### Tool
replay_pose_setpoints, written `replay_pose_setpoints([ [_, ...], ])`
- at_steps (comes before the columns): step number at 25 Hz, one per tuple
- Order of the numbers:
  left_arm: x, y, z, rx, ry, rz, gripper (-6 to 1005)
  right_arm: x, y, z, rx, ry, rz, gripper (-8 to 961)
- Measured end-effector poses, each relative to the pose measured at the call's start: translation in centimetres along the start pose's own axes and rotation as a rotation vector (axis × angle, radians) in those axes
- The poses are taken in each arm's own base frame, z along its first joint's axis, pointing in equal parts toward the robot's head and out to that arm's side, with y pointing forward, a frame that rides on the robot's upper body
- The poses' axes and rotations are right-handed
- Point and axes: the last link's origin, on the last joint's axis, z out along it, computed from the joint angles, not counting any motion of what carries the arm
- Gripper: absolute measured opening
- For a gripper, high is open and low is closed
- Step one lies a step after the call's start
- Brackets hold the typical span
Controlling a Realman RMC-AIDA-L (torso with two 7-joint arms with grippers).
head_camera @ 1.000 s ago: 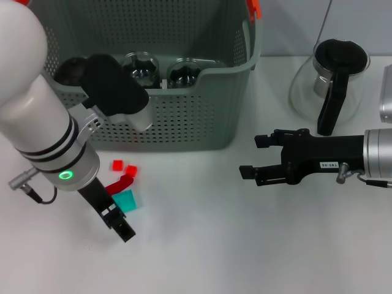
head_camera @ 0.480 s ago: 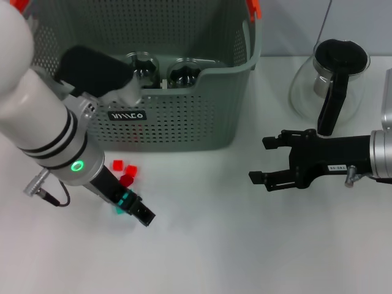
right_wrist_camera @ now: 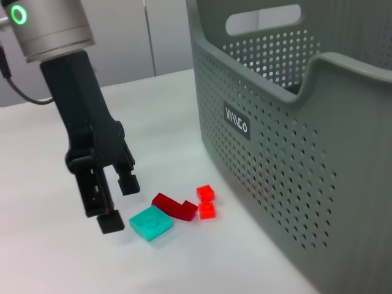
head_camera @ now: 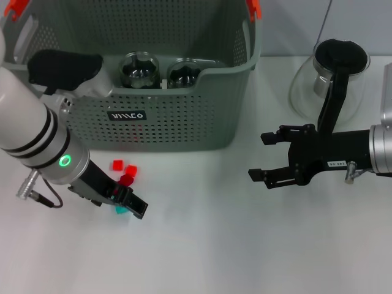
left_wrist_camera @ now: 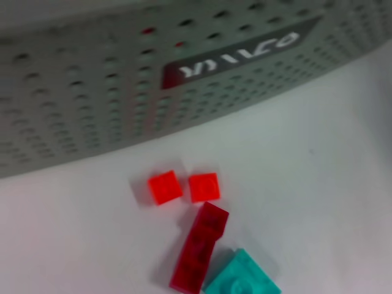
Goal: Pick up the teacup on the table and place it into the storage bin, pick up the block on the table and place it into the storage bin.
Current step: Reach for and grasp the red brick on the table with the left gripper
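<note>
Blocks: a small cluster lies on the white table [head_camera: 202,245], just in front of the storage bin [head_camera: 184,122], below its black label [head_camera: 127,115]. Cluster = two small red cubes [left_wrist_camera: 184,187] side by side, a dark red bar [left_wrist_camera: 199,248] and a teal flat block [left_wrist_camera: 242,282] touching the bar's end.

Left gripper [right_wrist_camera: 113,202] is low over the table beside the teal block, on the side away from the bin. Jaws stand apart with nothing between them; one fingertip is almost at the teal block's edge, not yet around it. Right gripper [head_camera: 269,158] hovers well off to the right near a glass coffee pot [head_camera: 331,79], fingers spread, empty, idle.

Teacup: two glass cups [head_camera: 156,72] already sit inside the bin; none is visible on the table. Judgement: block step is in hand.

Notes for a clean pick:
- Choose one piece. Teal block is nearest, but it touches the dark red bar, so a finger sliding in on that side may drag the bar along.
- Shift the jaws sideways until they straddle the teal block, then descend.
- The block is thin; fingertips must reach nearly to the table surface or the pinch will slip over the top.
- Lift straight up, clear the bin's rim, release above open floor away from the cups.
</note>
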Motion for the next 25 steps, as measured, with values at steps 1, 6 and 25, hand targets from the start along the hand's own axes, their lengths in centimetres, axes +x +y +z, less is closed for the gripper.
replay_pose_setpoints([
  [1,0.0,-0.1,0.1,-0.002,0.005,-0.011,935,-0.1,0.0,0.0,0.001,0.0,-0.005,915],
  [6,0.2,-0.5,0.8,-0.011,0.02,-0.065,933,-0.4,-0.1,-0.1,-0.003,-0.002,-0.025,914],
  [25,0.4,-0.8,2.0,-0.054,0.024,-0.123,933,-0.9,0.1,0.3,-0.02,0.002,-0.083,914],
])
